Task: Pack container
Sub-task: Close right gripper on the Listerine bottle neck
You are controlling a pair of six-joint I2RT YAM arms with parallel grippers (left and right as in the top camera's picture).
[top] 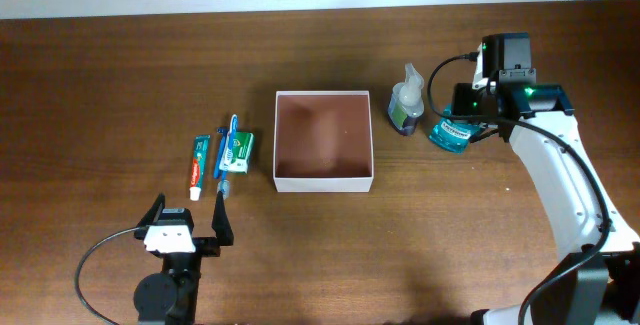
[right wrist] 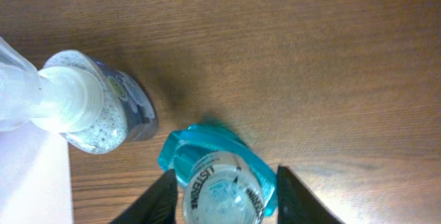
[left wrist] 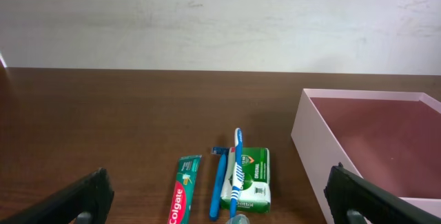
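Mouthwash bottle [right wrist: 219, 191] cropped below, right hand [right wrist: 229, 200] astride it, grip unclear

"Colgate" is read along the red part of the toothpaste tube [left wrist: 182, 195]. "LISTERINE" is printed on the cap of the teal bottle [right wrist: 219, 195]. "ORIGINAL" is made out on the green carton [left wrist: 255, 174]; its smaller print cannot be read.

I see the container [top: 323, 184] mid-table. Toothpaste [top: 199, 166] and a carton [top: 243, 151] lie to its left, and a pump bottle [top: 406, 105] and mouthwash bottle [top: 450, 133] to its right.
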